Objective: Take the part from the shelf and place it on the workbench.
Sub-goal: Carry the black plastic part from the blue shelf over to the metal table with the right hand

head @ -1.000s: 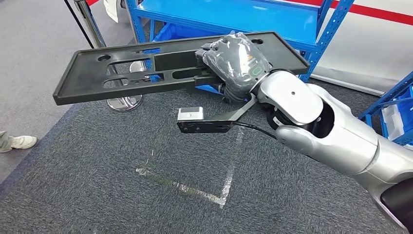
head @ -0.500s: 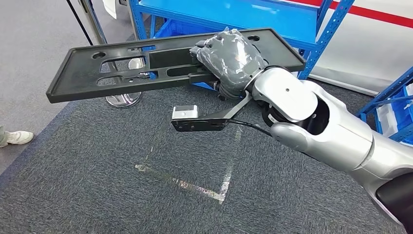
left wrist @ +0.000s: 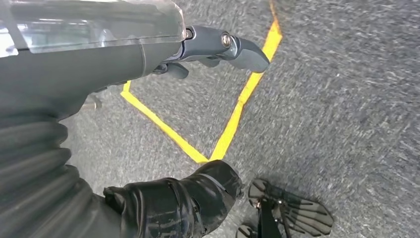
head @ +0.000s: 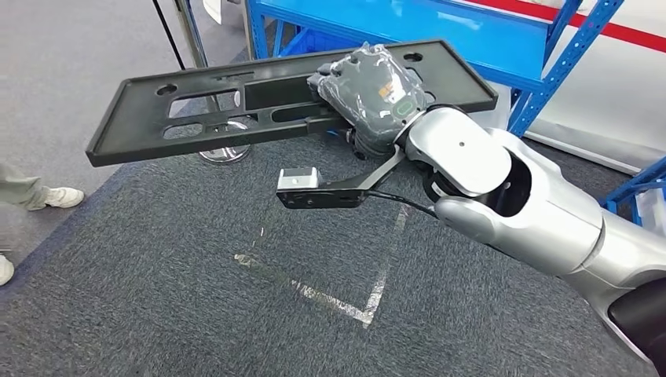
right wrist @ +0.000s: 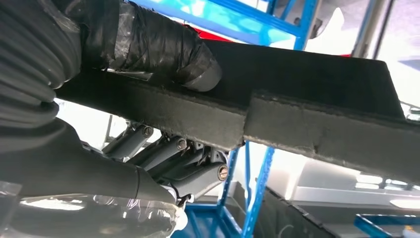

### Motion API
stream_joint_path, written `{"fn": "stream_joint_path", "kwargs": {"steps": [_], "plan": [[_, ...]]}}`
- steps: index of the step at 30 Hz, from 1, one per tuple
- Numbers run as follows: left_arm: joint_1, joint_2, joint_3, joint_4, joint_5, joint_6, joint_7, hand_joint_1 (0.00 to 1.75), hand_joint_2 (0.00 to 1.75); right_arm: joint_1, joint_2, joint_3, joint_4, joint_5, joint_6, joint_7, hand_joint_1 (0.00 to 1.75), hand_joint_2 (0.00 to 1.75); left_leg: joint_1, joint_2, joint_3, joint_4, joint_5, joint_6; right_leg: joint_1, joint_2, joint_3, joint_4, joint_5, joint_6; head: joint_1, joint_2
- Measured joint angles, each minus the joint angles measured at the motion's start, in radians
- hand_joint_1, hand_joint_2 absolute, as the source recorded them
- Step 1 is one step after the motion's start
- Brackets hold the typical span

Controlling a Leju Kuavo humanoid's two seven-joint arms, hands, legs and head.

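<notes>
Part point(head: 259, 102) in the grip, and it's off the shelf! The right hand point(head: 373, 94) is clamped onto the long black panel partway along one long side. The right wrist view shows the thumb point(right wrist: 163, 49) pressed on one face and the lighter fingers point(right wrist: 173, 158) on the other. From there the panel juts out level across the robot's front, held in the air above the grey carpet point(head: 196, 298), with the far end hanging free. Just beyond it stands the blue shelf point(head: 440, 31), and a person's shoe point(head: 59, 196) waits at the carpet's edge. Down low, the left hand point(left wrist: 173, 54) hangs over yellow floor tape point(left wrist: 233, 119) with nothing in it, fingers loosely apart. So the pick looks done; the carry and the set-down on the desk are left.
</notes>
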State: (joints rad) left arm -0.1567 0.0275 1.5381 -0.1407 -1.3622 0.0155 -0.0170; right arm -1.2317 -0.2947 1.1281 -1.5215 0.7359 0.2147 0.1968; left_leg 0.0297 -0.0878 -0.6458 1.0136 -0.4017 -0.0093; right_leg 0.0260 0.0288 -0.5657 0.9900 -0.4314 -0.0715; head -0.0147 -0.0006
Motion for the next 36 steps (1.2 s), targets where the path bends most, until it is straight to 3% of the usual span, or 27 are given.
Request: {"fn": "stream_joint_path", "kwargs": {"steps": [2,5,6,7,10,12,15,16,18,20,21,22,23,25,27,28,30,31,33,34,36], "plan": [[0.001,0.000,0.000,0.000,0.000,0.000,0.001,0.00,1.75,-0.001,0.005,0.001,0.002,0.001,0.001,0.000,1.75,1.75,-0.007,0.028,-0.015,0.027,-0.024,-0.007,-0.009,-0.021,0.020,-0.045,0.018,0.003,-0.002,0.000],[0.000,-0.003,0.000,0.000,0.000,-0.001,0.002,0.00,1.75,-0.002,0.008,0.006,0.008,0.002,0.003,0.000,1.75,1.75,-0.002,0.069,-0.087,0.189,-0.108,-0.024,-0.014,-0.052,0.020,-0.052,0.021,0.015,-0.006,0.000],[0.000,-0.003,0.000,0.000,0.000,-0.001,0.002,0.00,1.75,-0.001,0.009,0.009,0.010,0.002,0.005,0.000,1.75,1.75,0.002,0.075,-0.100,0.223,-0.116,-0.032,-0.017,-0.063,0.014,-0.044,0.018,0.020,-0.005,0.000],[0.001,-0.002,0.000,0.000,0.000,-0.001,0.002,0.00,1.75,0.000,0.011,0.012,0.012,0.003,0.006,0.000,1.75,1.75,0.006,0.079,-0.097,0.223,-0.108,-0.040,-0.021,-0.072,0.008,-0.033,0.013,0.026,-0.006,0.000],[0.000,-0.004,0.000,0.001,-0.001,-0.001,0.002,0.00,1.75,0.002,0.016,0.015,0.015,0.003,0.006,-0.002,1.75,1.75,0.016,0.113,-0.017,0.082,-0.049,-0.064,-0.033,-0.099,-0.016,0.014,-0.008,0.057,-0.007,0.000],[-0.001,-0.007,0.000,0.001,-0.002,-0.001,0.002,0.00,1.75,0.000,0.018,0.015,0.017,0.004,0.006,-0.004,1.75,1.75,0.016,0.121,0.000,0.044,-0.042,-0.053,-0.032,-0.110,-0.030,0.043,-0.022,0.074,-0.004,0.000],[-0.001,-0.006,0.000,0.001,-0.003,-0.001,0.002,0.00,1.75,-0.001,0.020,0.015,0.019,0.004,0.007,-0.007,1.75,1.75,0.013,0.096,-0.013,0.056,-0.041,-0.019,-0.031,-0.121,-0.034,0.056,-0.030,0.082,0.008,0.000],[-0.001,-0.006,0.000,0.001,-0.003,-0.001,0.002,0.00,1.75,-0.001,0.021,0.015,0.020,0.005,0.007,-0.008,1.75,1.75,0.012,0.088,-0.015,0.056,-0.038,-0.012,-0.033,-0.112,-0.038,0.068,-0.042,0.085,0.010,0.000],[0.000,-0.006,0.000,0.001,-0.004,-0.001,0.003,0.00,1.75,0.000,0.021,0.015,0.021,0.005,0.007,-0.009,1.75,1.75,0.012,0.071,-0.017,0.051,-0.032,0.001,-0.038,-0.072,-0.069,0.145,-0.099,0.090,0.011,0.000],[0.000,-0.006,0.000,0.001,-0.006,-0.001,0.004,0.00,1.75,0.002,0.021,0.015,0.023,0.005,0.008,-0.009,1.75,1.75,0.011,0.053,-0.019,0.044,-0.024,0.009,-0.036,-0.040,-0.124,0.275,-0.168,0.089,0.013,0.000],[0.001,-0.005,0.000,0.001,-0.007,-0.001,0.005,0.00,1.75,0.004,0.021,0.015,0.024,0.005,0.009,-0.009,1.75,1.75,0.009,0.043,-0.020,0.041,-0.021,0.010,-0.033,-0.035,-0.144,0.322,-0.182,0.085,0.014,0.000],[0.001,-0.005,0.000,0.001,-0.009,-0.001,0.005,0.00,1.75,0.007,0.021,0.015,0.026,0.005,0.011,-0.009,1.75,1.75,0.007,0.032,-0.021,0.039,-0.019,0.009,-0.030,-0.033,-0.148,0.333,-0.176,0.079,0.014,0.000],[0.000,-0.005,0.000,0.001,-0.010,-0.001,0.005,0.00,1.75,0.010,0.021,0.015,0.027,0.005,0.012,-0.009,1.75,1.75,0.003,0.020,-0.021,0.038,-0.017,0.009,-0.026,-0.030,-0.132,0.299,-0.149,0.068,0.015,0.000],[0.000,-0.008,0.000,0.002,-0.011,-0.001,0.006,0.00,1.75,0.010,0.021,0.016,0.028,0.005,0.012,-0.009,1.75,1.75,-0.002,-0.003,-0.018,0.034,-0.013,0.007,-0.015,-0.001,-0.063,0.157,-0.078,0.036,0.013,0.000],[0.000,-0.011,0.000,0.003,-0.011,-0.001,0.006,0.00,1.75,0.007,0.022,0.016,0.028,0.005,0.012,-0.009,1.75,1.75,0.003,-0.022,-0.019,0.022,-0.002,0.001,-0.008,0.032,-0.013,0.053,-0.039,0.010,0.009,0.000],[0.000,-0.012,0.000,0.003,-0.011,-0.001,0.006,0.00,1.75,0.006,0.022,0.016,0.029,0.005,0.012,-0.009,1.75,1.75,0.008,-0.032,-0.022,0.016,0.005,-0.004,-0.007,0.039,-0.007,0.037,-0.036,0.004,0.008,0.000],[0.001,-0.010,0.000,0.003,-0.011,-0.001,0.007,0.00,1.75,0.005,0.023,0.016,0.029,0.005,0.013,-0.009,1.75,1.75,0.014,-0.048,-0.025,-0.001,0.018,-0.014,-0.007,0.024,0.003,0.010,-0.021,0.002,0.012,0.000],[0.002,-0.009,0.000,0.003,-0.011,-0.001,0.007,0.00,1.75,0.005,0.025,0.016,0.030,0.006,0.013,-0.009,1.75,1.75,0.010,-0.038,-0.027,-0.002,0.016,-0.018,-0.009,0.011,0.013,-0.010,-0.012,0.005,0.011,0.000],[0.004,-0.008,0.000,0.002,-0.011,-0.002,0.008,0.00,1.75,0.003,0.028,0.016,0.031,0.006,0.014,-0.009,1.75,1.75,0.003,0.016,-0.051,0.044,-0.017,-0.023,-0.015,-0.018,0.031,-0.046,0.002,0.012,0.005,0.000],[0.004,-0.008,0.000,0.003,-0.011,-0.003,0.008,0.00,1.75,0.002,0.029,0.016,0.032,0.006,0.015,-0.009,1.75,1.75,0.001,0.048,-0.076,0.100,-0.047,-0.027,-0.014,-0.031,0.032,-0.049,0.004,0.016,0.002,0.000],[0.001,-0.007,0.000,0.003,-0.012,-0.003,0.008,0.00,1.75,0.005,0.030,0.017,0.034,0.006,0.017,-0.009,1.75,1.75,0.004,0.076,-0.129,0.220,-0.095,-0.037,-0.015,-0.057,0.027,-0.041,0.001,0.021,0.000,0.000]]}}
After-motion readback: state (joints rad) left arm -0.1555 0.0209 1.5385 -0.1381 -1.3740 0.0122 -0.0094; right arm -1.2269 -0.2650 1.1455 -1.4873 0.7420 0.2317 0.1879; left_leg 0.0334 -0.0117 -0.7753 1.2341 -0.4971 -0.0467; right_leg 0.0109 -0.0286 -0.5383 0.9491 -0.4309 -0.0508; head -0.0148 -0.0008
